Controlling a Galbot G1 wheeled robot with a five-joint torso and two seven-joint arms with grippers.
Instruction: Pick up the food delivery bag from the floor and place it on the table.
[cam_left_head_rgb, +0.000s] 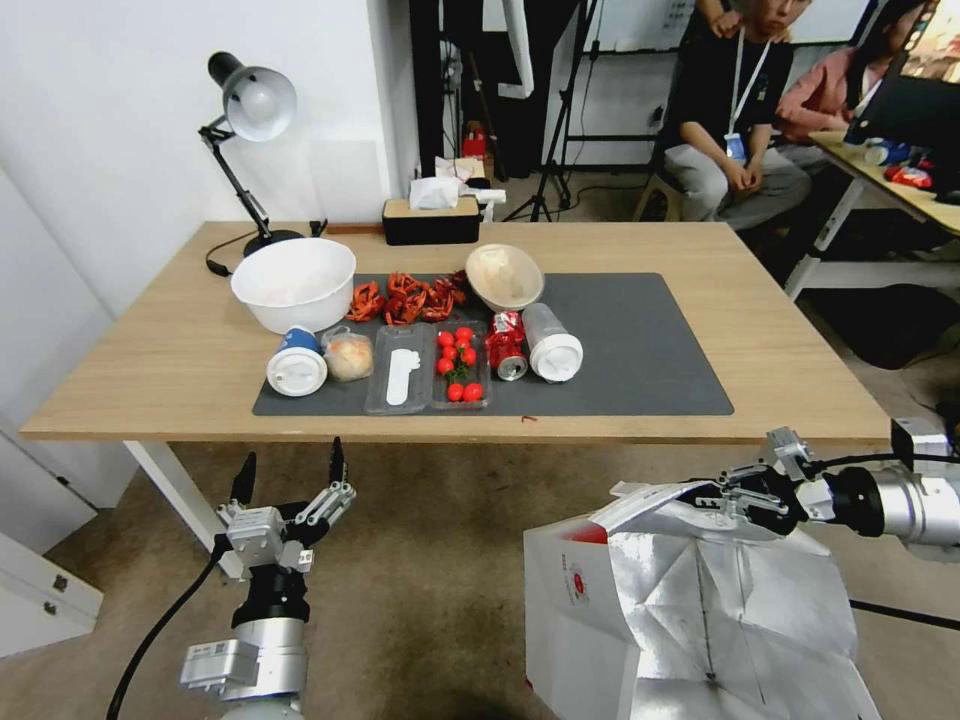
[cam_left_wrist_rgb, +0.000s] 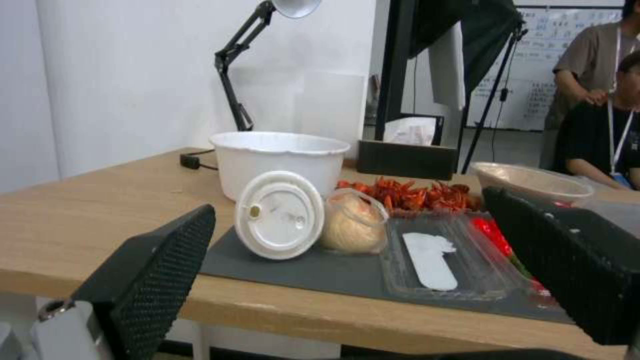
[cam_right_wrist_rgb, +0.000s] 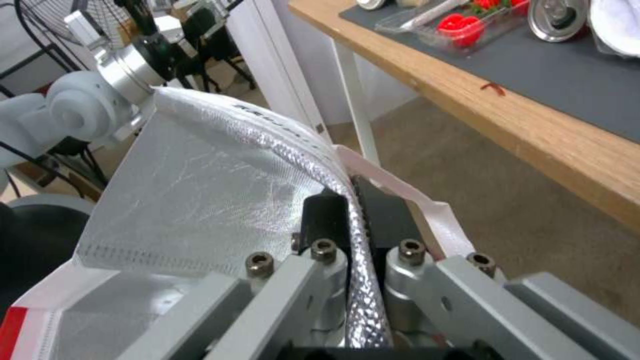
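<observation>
In the lower right of the head view the food delivery bag (cam_left_head_rgb: 690, 610) hangs in front of the near edge of the surface (cam_left_head_rgb: 180, 370), its silver foil lining open toward the camera and a small round red logo on its white side panel. The right gripper (cam_left_head_rgb: 712, 503) reaches in from the right edge of the frame and pinches the bag's top rim; in the right wrist view the two black fingers (cam_right_wrist_rgb: 319, 215) are pressed together on the folded foil edge (cam_right_wrist_rgb: 347, 210), with a white strap handle (cam_right_wrist_rgb: 427, 205) looping just beside them. The brownish floor (cam_left_head_rgb: 420, 580) shows below and to the left of the bag; whether the bag's bottom touches it cannot be told, as the base runs out of the frame. In the lower left of the head view the left gripper (cam_left_head_rgb: 290, 470) points up toward the surface's front edge with its fingers spread apart and nothing between them. On the dark grey mat (cam_left_head_rgb: 650, 370) in the middle of the frame lie a large white bowl (cam_left_head_rgb: 293, 283), a tipped cup with a white lid (cam_left_head_rgb: 297, 362), a clear tray of cherry tomatoes (cam_left_head_rgb: 459, 362), a red can (cam_left_head_rgb: 507, 345) and a pile of red crayfish (cam_left_head_rgb: 410, 297). A desk lamp (cam_left_head_rgb: 250, 110) stands at the upper left, and a tissue box (cam_left_head_rgb: 431, 218) sits at the far edge.
</observation>
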